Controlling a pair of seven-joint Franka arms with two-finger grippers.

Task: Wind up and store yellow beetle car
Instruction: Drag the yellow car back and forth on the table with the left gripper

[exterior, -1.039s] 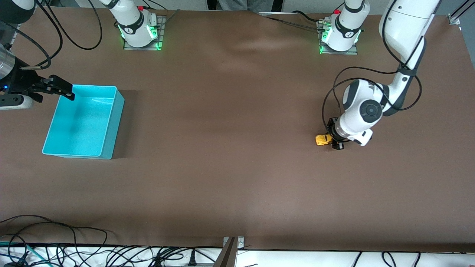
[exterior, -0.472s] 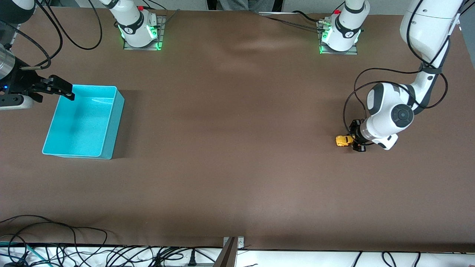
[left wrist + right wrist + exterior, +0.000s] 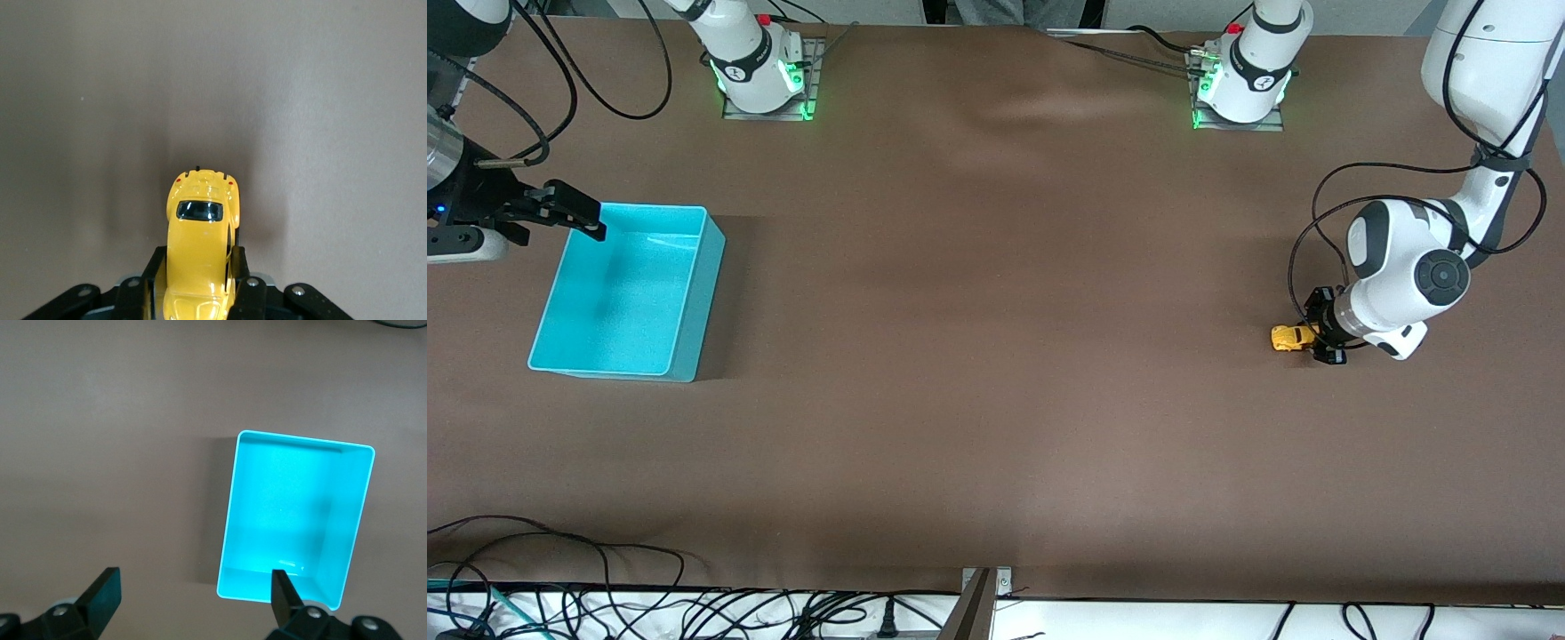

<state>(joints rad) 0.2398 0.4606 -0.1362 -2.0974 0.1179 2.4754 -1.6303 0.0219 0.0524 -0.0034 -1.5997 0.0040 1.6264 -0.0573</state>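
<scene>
One yellow beetle car (image 3: 1291, 338) is on the bench (image 3: 996, 400), toward the left arm's end; glossy rounded shell, dark rear window, two small red tail lights seen in the left wrist view (image 3: 200, 247). Left gripper (image 3: 1319, 333) is low at the bench surface with its black fingers (image 3: 243, 267) closed against both flanks of the car, gripping one end; the other end projects free, pointing toward the right arm's end of the bench.

One turquoise bin (image 3: 627, 289), count 1: smooth plastic, rectangular, open top, rounded corners, inside bare (image 3: 293, 520). It sits toward the right arm's end, well apart from the car.

Right gripper (image 3: 551, 213) waits in the air over the bin's corner on the robots' side; its fingers (image 3: 103, 590) are spread wide, holding nothing.

Bench cover: matte brown sheet, faintly rippled. Two arm bases with green lights along the robots' edge.
</scene>
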